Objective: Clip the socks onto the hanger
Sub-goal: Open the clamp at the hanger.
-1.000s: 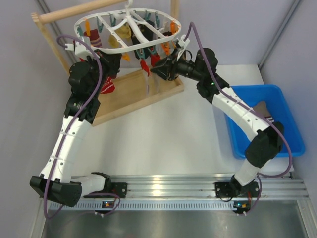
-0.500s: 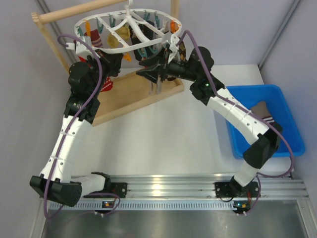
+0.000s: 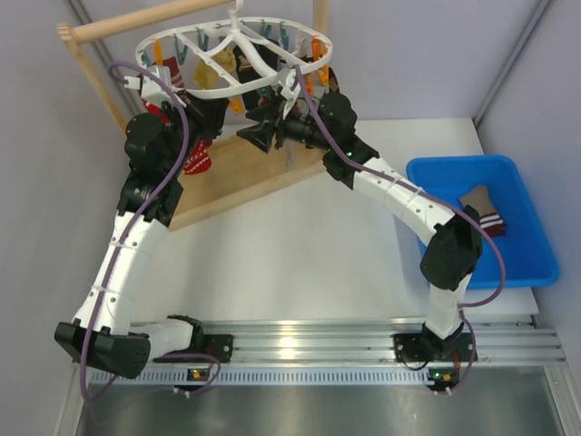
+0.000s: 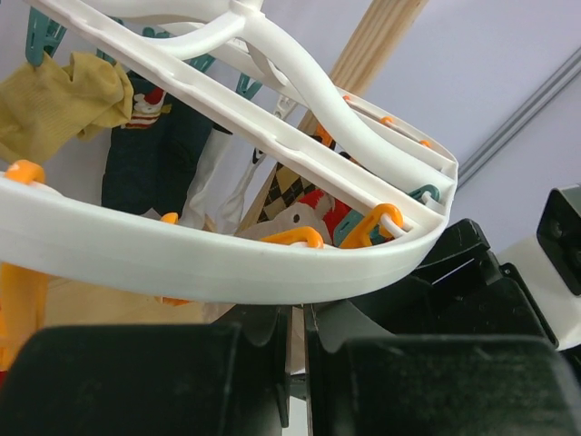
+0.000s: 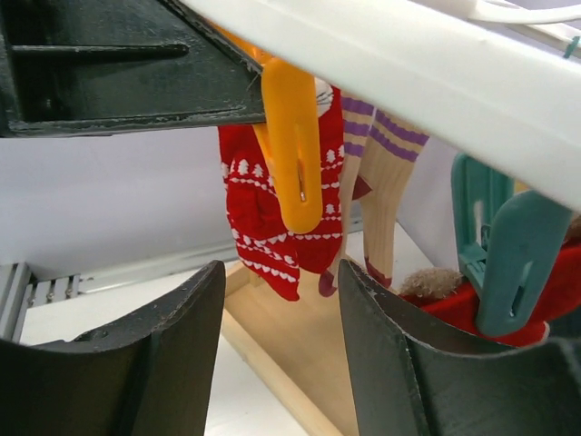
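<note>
The white oval hanger (image 3: 182,88) hangs from the wooden rod, with several socks clipped to it. These include a yellow sock (image 4: 64,95), a red patterned sock (image 5: 272,227) and a beige sock with purple stripes (image 5: 386,173). My left gripper (image 3: 213,109) is under the hanger's near rim (image 4: 182,263). Its jaws stand almost together in the left wrist view (image 4: 300,313) and the rim hides their tips. My right gripper (image 3: 251,136) is open and empty below the hanger's middle. In the right wrist view (image 5: 281,300) an empty orange peg (image 5: 289,154) hangs just above it. A brown sock (image 3: 481,207) lies in the bin.
A blue bin (image 3: 536,263) stands at the right. The wooden frame's tray (image 3: 245,177) lies under the hanger and its rod (image 3: 136,20) runs above. A teal peg (image 5: 504,254) hangs right of the right fingers. White tabletop spreads in front.
My right arm has swung left, carrying its open gripper from under the hanger's right end to beneath its middle. The left arm has stayed put.
</note>
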